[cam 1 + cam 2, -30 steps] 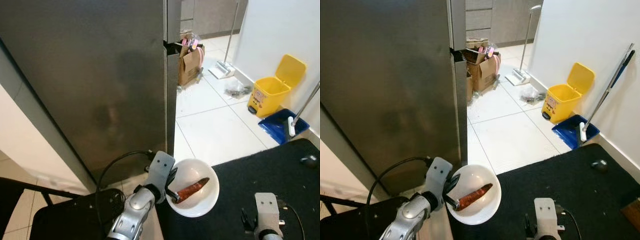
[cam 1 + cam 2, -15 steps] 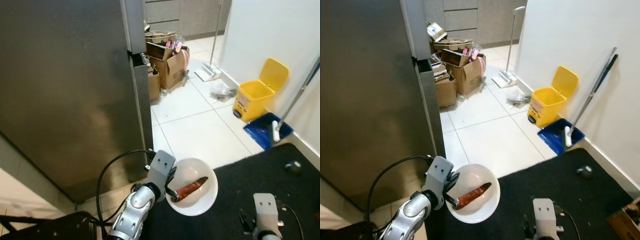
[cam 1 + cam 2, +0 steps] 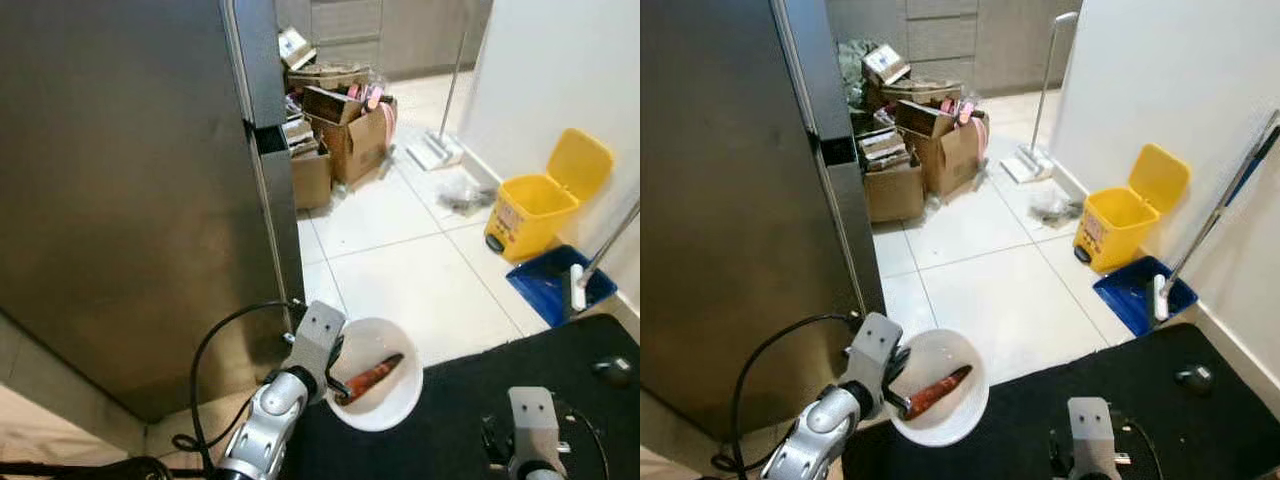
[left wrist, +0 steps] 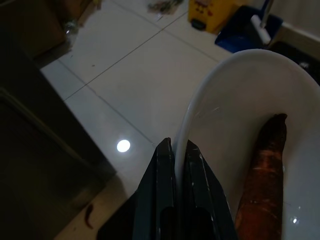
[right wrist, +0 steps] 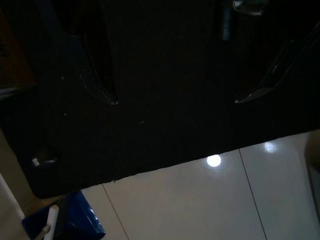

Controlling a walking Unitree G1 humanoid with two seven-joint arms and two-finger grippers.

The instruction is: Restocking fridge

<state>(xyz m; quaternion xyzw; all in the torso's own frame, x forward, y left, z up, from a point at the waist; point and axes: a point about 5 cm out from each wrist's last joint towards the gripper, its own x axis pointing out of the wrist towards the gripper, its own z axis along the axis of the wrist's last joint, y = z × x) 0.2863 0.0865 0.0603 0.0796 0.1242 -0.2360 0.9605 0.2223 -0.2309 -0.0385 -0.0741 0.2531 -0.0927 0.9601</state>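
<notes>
Left gripper [image 4: 175, 150] fingers pinch the rim of a smooth white bowl [image 3: 395, 405]. Inside lies a long, rough, reddish-brown sweet potato [image 3: 362, 378], just past the fingertips. Right gripper [image 5: 172, 75] spread wide over black mat [image 3: 560, 360]. Brushed-steel fridge [image 3: 130, 180] stands closed beside the bowl.

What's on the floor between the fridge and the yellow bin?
White tile with a clear plastic bag on it, seen from the head cameras, between the fridge and the yellow bin; the cardboard boxes sit farther back.
</notes>
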